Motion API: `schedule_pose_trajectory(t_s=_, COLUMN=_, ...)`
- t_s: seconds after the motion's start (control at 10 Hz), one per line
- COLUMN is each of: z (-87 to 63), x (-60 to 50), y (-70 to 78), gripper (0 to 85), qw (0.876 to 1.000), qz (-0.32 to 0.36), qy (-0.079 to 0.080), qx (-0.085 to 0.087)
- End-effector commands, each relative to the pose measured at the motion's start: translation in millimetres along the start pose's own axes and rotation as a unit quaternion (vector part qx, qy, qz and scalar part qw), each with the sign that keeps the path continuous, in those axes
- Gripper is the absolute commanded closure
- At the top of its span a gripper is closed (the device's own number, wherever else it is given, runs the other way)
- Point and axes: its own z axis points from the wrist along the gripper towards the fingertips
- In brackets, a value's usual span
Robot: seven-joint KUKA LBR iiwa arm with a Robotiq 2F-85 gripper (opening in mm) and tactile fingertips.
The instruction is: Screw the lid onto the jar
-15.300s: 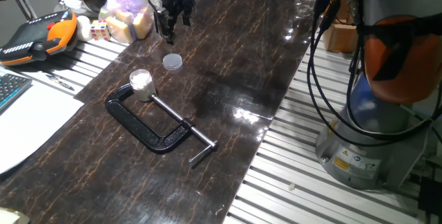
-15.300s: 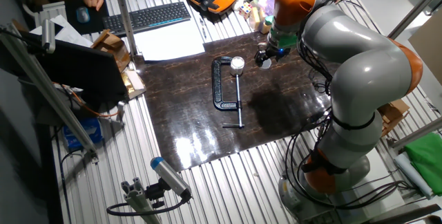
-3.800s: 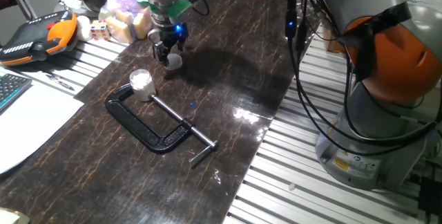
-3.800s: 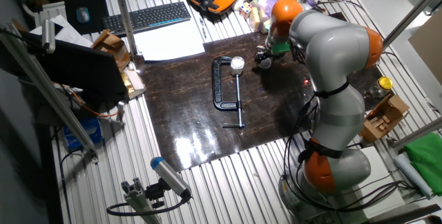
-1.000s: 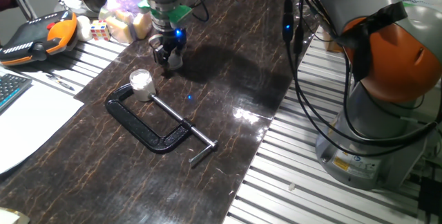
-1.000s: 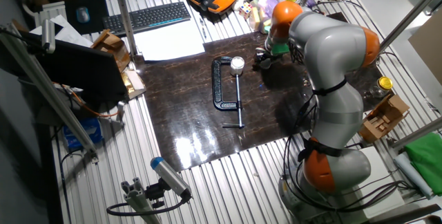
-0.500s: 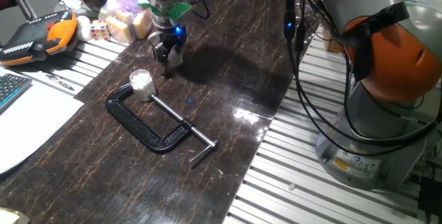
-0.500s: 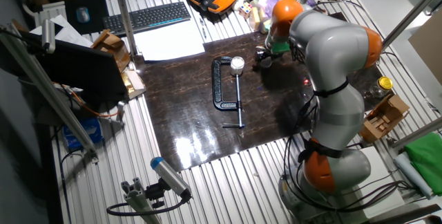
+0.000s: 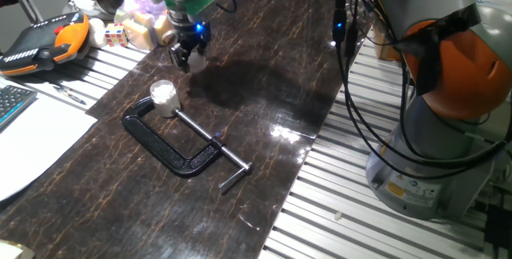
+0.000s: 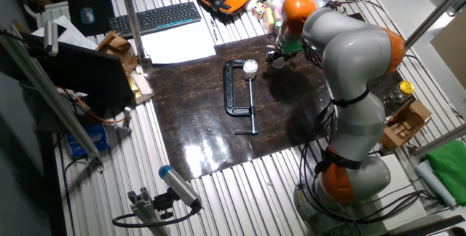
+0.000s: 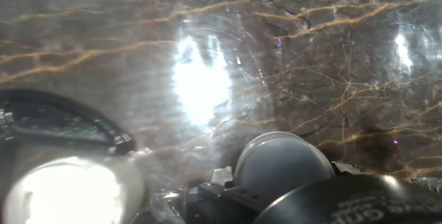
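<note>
My hand view is soft and hazy, white glare blooming mid-frame on the worktop (image 11: 207,79); both fixed views stay evenly bright.

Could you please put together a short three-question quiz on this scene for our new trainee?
1. True or false: the lid is already screwed onto the jar.
2. Which object lies right beside the jar? A) black C-clamp B) a keyboard C) a wooden box
3. Fill in: the gripper is shut on the ____.

Key:
1. False. The gripper holds the lid above the dark table, apart from the jar, whose mouth is open.
2. A. The jar stands by the clamp's upper end.
3. lid.
</note>
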Motion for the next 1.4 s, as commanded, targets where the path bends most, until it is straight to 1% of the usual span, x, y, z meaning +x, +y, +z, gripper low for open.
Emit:
schedule_pose_trajectory(t_s=0.0, z=-5.9, x=0.0, y=3.5, gripper=20.0, qw=1.0, qz=-0.003, qy=0.0, qx=0.0)
schedule_pose_trajectory(t_s=0.5, z=-26.0, x=3.8, y=24.6, gripper=19.7, qw=1.0, qz=-0.009, qy=-0.005, qx=-0.006)
schedule_pose_trajectory(t_s=0.9, z=-36.3, x=6.3, y=43.6, gripper=19.3, qw=1.0, qz=-0.019, qy=-0.002, qx=-0.01)
schedule_pose_trajectory(t_s=1.1, z=-41.4, x=9.6, y=53.6, gripper=19.3, qw=1.0, qz=-0.021, qy=-0.001, qx=-0.007)
schedule_pose_trajectory(t_s=1.3, z=-42.3, x=11.6, y=58.4, gripper=19.3, qw=1.0, qz=-0.021, qy=-0.001, qx=-0.007)
